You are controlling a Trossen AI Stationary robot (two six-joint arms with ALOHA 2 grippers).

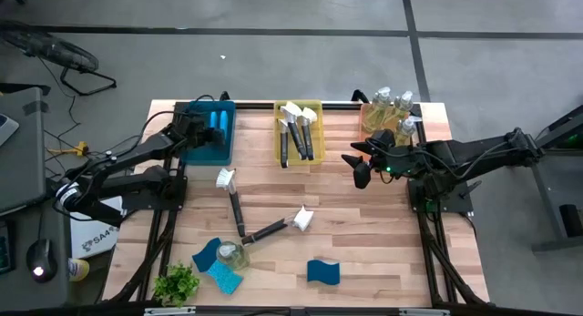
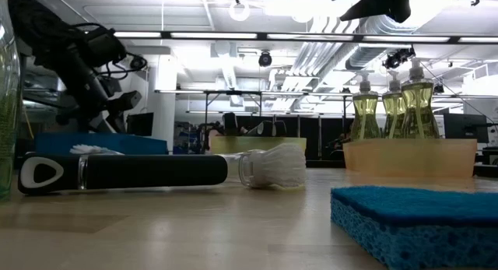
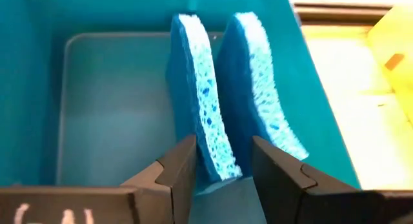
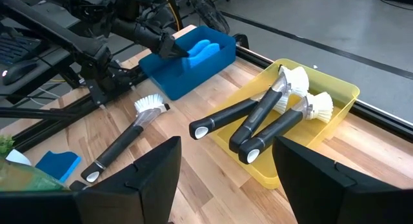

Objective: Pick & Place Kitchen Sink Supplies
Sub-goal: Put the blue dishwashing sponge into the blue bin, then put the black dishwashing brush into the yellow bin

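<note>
Your left gripper (image 3: pixel 222 166) sits inside the blue bin (image 3: pixel 97 108), fingers part open around an upright sponge (image 3: pixel 200 114) beside a second one (image 3: pixel 258 101). Right gripper (image 4: pixel 226 179) hovers empty, fingers wide, near the yellow bin (image 4: pixel 342 95).

Bright ceiling lights, glare, blurred foreground sponge (image 2: pixel 416 223)

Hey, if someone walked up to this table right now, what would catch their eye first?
Probably the three coloured bins along the far edge: a teal plastic bin where the left tool straddles an upright blue wavy-edged sponge, a yellow bin with black-handled white-headed brushes, and a pale orange bin with clear bottles of yellow-green liquid. Nearer, two more brushes and blue sponges lie loose on the wooden table.
</note>
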